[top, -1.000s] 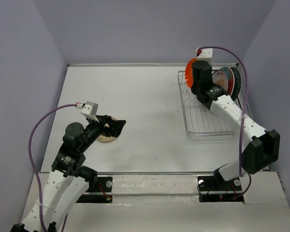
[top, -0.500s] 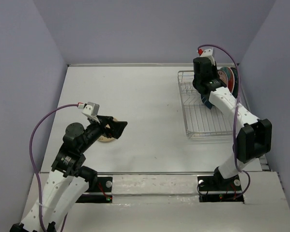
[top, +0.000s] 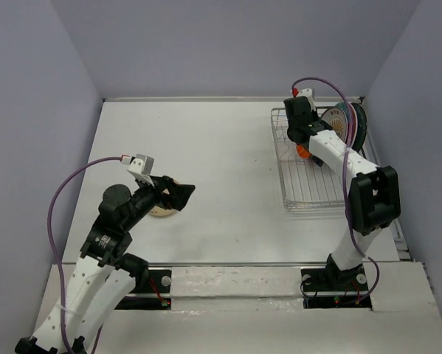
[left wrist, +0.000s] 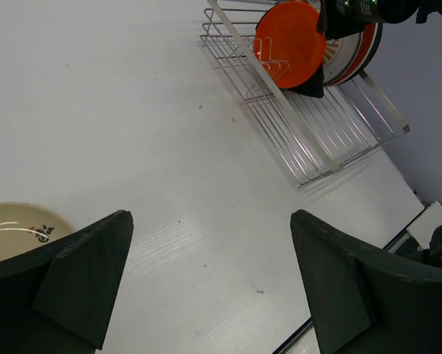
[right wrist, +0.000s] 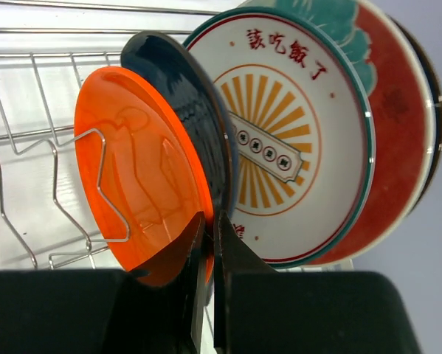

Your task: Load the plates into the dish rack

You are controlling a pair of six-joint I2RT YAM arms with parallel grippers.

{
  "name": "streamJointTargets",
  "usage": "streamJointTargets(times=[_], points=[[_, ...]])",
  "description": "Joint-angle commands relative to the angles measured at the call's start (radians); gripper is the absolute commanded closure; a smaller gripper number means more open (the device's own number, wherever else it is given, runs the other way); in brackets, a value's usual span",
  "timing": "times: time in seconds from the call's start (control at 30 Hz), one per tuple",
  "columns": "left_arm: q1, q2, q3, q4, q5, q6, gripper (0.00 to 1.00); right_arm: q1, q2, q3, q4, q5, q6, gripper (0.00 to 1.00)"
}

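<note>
my right end effector (right wrist: 210, 221): was pinched shut on the orange plate (right wrist: 139, 192), upright in the dish rack (top: 309, 188)
my left end effector (left wrist: 209, 221): was wide open, empty
cream plate (left wrist: 14, 228): sat on the counter (left wrist: 132, 110), right under my left one

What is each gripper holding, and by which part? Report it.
The right gripper pinches the orange plate by its upper rim. The left gripper is open, holding nothing.

My left arm (top: 88, 291) and right arm (top: 339, 155): white link shells, black joint housings. Purple cable (top: 50, 221) loops off each wrist. White camera block (top: 141, 166), red tip. Left fingers (left wrist: 84, 269): matte black wedges.
</note>
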State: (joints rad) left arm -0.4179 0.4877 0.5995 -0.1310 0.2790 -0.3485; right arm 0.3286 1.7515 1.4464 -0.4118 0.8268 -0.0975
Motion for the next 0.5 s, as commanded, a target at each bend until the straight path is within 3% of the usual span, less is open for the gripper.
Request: streamJointTargets(times=[0.0, 0.1, 0.13, 0.27, 0.37, 0.4, 0.47], points=[[0.005, 0.011, -0.004, 0.042, -0.001, 0.011, 0.01, 0.001, 0.005, 0.014, -0.005, -0.035, 0.062, 0.8], [0.007, 0.012, -0.004, 0.042, -0.011, 0.009, 0.01, 0.001, -0.026, 0.019, -0.007, -0.084, 0.073, 0.34], [0.005, 0.011, -0.004, 0.044, -0.012, 0.011, 0.01, 0.001, -0.039, 0.023, -0.005, -0.104, 0.073, 0.29], [0.011, 0.011, -0.004, 0.047, -0.015, 0.011, 0.01, 0.001, -0.115, 0.054, -0.033, -0.23, 0.128, 0.26], [0.024, 0.006, -0.001, 0.048, -0.021, 0.011, 0.01, 0.03, -0.202, 0.025, -0.021, -0.447, 0.201, 0.26], [0.04, -0.003, -0.001, 0.05, -0.027, 0.009, 0.01, 0.049, -0.242, 0.002, 0.035, -0.591, 0.222, 0.27], [0.066, -0.018, 0.0, 0.05, -0.037, 0.013, 0.01, 0.104, -0.259, -0.087, 0.111, -0.713, 0.299, 0.26]])
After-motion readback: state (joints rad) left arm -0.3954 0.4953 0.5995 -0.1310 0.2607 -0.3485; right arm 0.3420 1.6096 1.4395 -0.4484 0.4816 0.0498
